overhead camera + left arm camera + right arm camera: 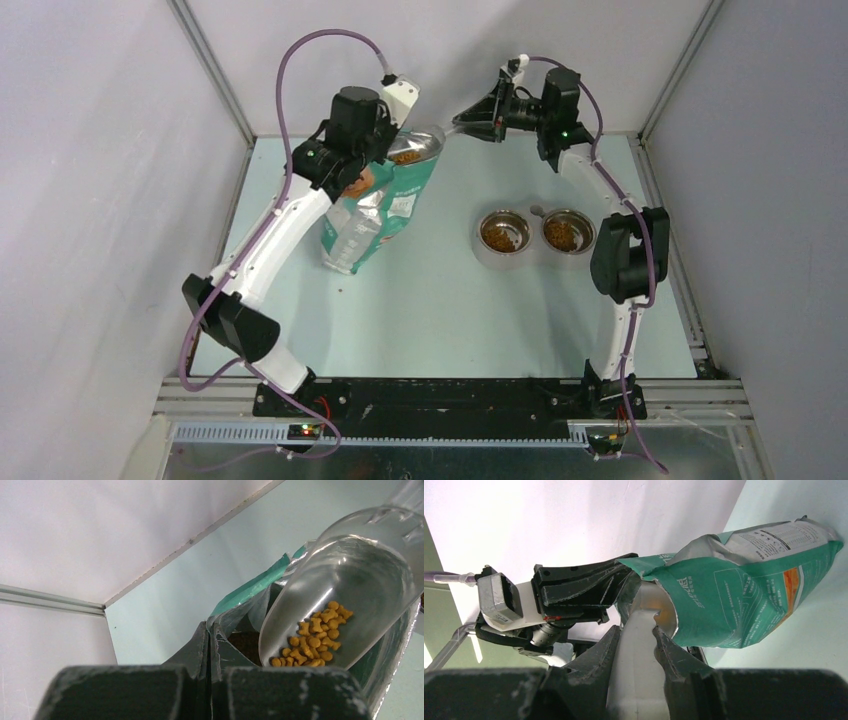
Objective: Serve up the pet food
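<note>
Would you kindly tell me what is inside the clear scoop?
A small cluster of pet food sits in the scoop; the bag's interior behind it is mostly covered.

Pet food (312, 640): small orange-brown kibble, bone and round shapes. Loose cluster lies low in tilted clear scoop (350, 570) at mouth of open bag (375, 215). More in both steel bowls (479, 246), side by side on desk (450, 320).

Left tool (209, 635): jaws pressed fully together, pinching the rim of the bag (749, 590) between them. Right tool (636, 647): jaws part-closed, clamping the handle of the scoop (350, 580). Both arms extended, elbows bent, tool tips facing each other.
</note>
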